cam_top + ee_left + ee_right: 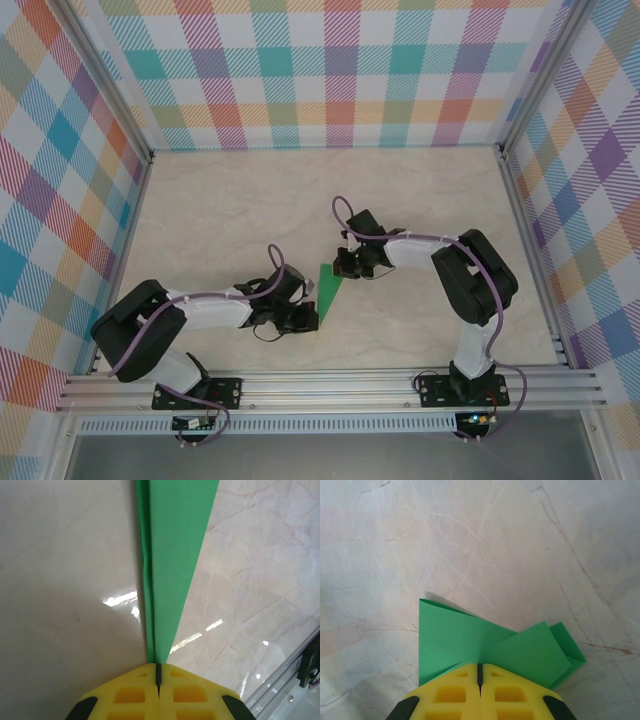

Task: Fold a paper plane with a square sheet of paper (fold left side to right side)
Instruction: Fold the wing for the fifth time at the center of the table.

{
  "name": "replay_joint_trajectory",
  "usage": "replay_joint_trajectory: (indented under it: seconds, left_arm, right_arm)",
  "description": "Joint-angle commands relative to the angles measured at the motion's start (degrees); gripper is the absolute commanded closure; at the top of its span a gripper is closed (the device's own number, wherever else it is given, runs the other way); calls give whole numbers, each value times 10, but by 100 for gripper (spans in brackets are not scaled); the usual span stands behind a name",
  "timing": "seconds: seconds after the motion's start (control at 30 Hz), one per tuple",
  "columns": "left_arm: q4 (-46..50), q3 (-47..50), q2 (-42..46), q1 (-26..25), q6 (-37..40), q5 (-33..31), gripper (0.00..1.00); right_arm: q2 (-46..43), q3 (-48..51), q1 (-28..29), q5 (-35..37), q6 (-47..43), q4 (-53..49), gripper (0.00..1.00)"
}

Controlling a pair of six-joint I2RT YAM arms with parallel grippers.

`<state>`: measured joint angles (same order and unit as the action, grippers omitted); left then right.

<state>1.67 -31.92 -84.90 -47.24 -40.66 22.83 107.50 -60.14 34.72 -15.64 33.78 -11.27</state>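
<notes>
- Starting at the left tool (158, 667): its yellow fingers (131, 696) are pressed together with only a hairline seam between them, right at the narrow tip of the paper plane (175, 555). Whether the tip is nipped in that seam or merely pinned beneath, I cannot tell.
- The right tool (480, 668) is likewise closed tight, sitting on the plane's wide tail end; gripped or just pressed down is again unclear.
- The plane lies flat on the counter (60, 590), a slim green dart stretched between the two tools.
- Risk, as I judge it: thin paper on a glossy counter slides easily, so a sideways drag from either tool could skew the plane or pull a crease open. If both tools do grip and move apart, the tip may tear.
- Risk at the tail: one flap (567, 652) juts out past the plane's other layers, so lifting off could let it spring up.
- The left wrist view shows the long centre crease (148, 580) running away from the tip, while the right wrist view shows the tail's overlapping layers. The top view gives both tools at once — one at each end of the plane.
</notes>
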Motion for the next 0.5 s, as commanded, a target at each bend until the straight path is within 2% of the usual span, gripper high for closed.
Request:
replay_joint_trajectory:
  seconds: [0.0, 0.3, 0.47]
  left_arm:
    - [57, 24, 15, -10, 1, -2, 95]
    - [96, 23, 76, -12, -2, -32, 95]
    - [175, -9, 132, -12, 6, -105, 94]
  right_arm:
    - [27, -2, -2, 41, -12, -32, 100]
    - [17, -8, -3, 28, -14, -18, 99]
    - [-21, -32, -2, 40, -24, -39, 83]
